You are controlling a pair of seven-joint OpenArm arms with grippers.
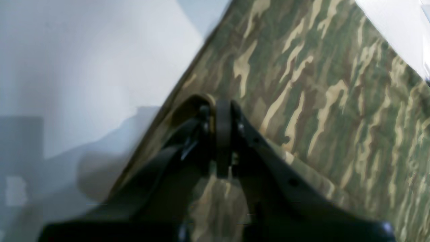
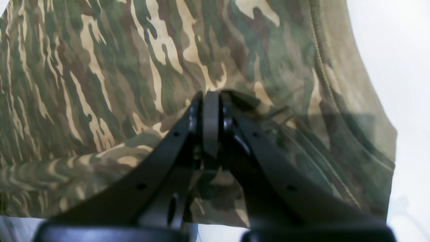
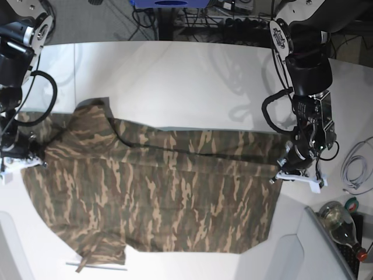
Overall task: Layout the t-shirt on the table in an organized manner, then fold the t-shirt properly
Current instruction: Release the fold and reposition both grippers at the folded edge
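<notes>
T-shirt spread across centre and lower left of base view on white worktop, long axis running left to right, one sleeve at upper left, another at lower left. Fold line visible along upper edge, top strip doubled over.

Left tool, at right of base view: pressed together, pinching cloth at right-hand edge. Right tool, at left of base view: pressed together, pinching cloth near sleeve seam.

Step in hand, as judged: first lengthwise fold, both ends gripped.

Next move: open both tools and release both ends where they are.
</notes>
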